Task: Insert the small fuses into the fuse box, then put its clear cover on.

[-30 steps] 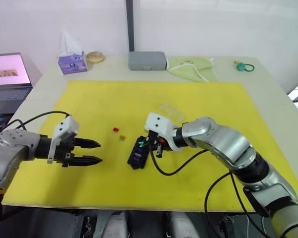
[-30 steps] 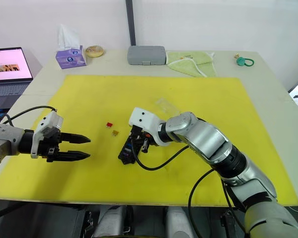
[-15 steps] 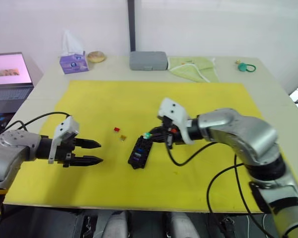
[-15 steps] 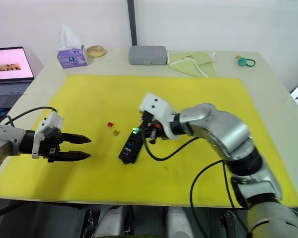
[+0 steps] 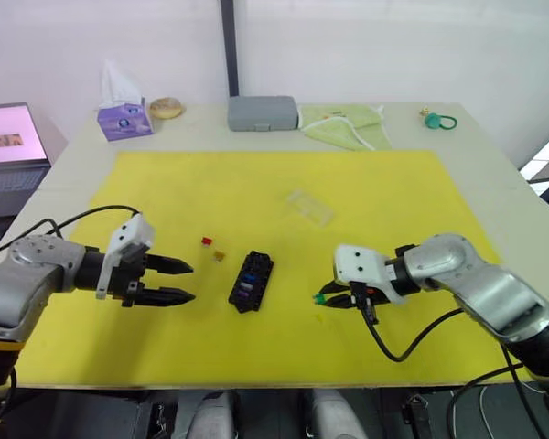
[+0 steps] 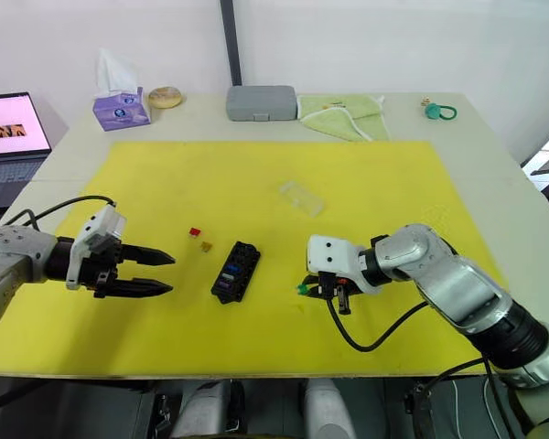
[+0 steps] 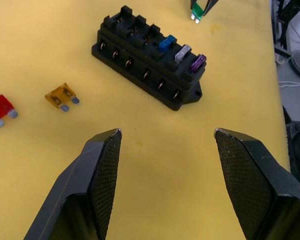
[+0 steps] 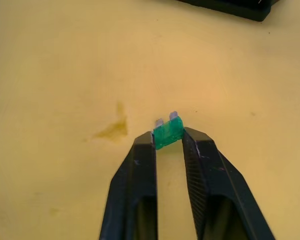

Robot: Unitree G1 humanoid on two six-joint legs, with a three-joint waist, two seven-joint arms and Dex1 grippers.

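Left eye view takes in the yellow rectangular mat (image 5: 284, 183), and near its middle the small black plastic fuse box (image 5: 252, 281), its long axis running diagonally away from the robot toward its right. Blue, grey and purple fuses sit in its near end; the far slots look empty. The right gripper (image 8: 168, 135), on the box's right, pinches a small green plastic fuse (image 8: 168, 131) with its metal prongs pointing away from the fingers. The left gripper (image 7: 166, 145) hovers spread wide left of the box, beside the loose red fuse (image 7: 0, 110) and orange fuse (image 7: 61, 96).
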